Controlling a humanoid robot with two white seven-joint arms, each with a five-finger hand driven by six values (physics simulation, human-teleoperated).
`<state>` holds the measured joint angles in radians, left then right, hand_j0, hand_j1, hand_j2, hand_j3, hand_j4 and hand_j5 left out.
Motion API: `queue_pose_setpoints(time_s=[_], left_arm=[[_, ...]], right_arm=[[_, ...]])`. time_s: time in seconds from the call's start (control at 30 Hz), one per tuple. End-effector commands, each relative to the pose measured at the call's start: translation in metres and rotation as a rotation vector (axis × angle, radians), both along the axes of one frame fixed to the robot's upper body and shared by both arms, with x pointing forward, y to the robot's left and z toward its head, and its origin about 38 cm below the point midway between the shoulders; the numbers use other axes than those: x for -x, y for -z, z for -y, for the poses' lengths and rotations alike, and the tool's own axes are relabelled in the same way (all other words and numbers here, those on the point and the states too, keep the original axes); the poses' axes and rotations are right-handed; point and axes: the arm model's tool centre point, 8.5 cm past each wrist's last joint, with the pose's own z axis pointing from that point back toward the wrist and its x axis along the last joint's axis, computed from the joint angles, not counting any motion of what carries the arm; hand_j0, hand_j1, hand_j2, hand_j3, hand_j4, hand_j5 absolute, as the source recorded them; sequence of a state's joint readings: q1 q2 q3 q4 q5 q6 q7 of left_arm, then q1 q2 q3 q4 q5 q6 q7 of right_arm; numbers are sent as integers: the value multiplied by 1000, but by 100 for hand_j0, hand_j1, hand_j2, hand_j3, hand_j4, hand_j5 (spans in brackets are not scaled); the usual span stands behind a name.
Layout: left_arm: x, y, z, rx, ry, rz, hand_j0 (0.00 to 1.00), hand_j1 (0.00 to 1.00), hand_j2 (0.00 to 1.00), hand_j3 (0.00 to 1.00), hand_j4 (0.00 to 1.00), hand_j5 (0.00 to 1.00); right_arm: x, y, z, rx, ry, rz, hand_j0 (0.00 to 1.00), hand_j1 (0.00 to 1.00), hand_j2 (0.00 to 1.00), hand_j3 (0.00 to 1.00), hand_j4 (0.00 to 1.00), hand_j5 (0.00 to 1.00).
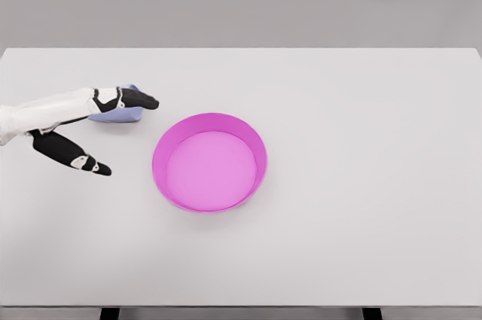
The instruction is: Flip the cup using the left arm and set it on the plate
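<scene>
Left hand [90,128] spreads wide — dark, glossy fingers [139,99] draped over the pale lavender cup [120,114], thumb splayed apart, nothing gripped. The cup rests on the smooth white tabletop [361,184], just beside the round, shallow magenta plate [209,162].

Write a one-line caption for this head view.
Left hand reaches around a lavender cup beside the empty pink plate on a white table.
</scene>
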<state>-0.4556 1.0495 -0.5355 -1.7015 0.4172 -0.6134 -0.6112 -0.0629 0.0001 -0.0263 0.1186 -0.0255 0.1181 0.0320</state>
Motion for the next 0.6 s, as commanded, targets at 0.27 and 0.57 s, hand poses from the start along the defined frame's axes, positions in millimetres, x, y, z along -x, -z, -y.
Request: queue_pose_setpoints(time_s=[0.27,0.57], left_arm=[[-4,-8,11,30,20,29,100,100,100,100,100,100],[9,-5,23,30,72,19,100,100,100,100,100,100]], right_arm=[[5,0,0,-1,4,-11,100,100,100,100,100,100],[5,0,0,1,4,-10,100,100,100,100,100,100]])
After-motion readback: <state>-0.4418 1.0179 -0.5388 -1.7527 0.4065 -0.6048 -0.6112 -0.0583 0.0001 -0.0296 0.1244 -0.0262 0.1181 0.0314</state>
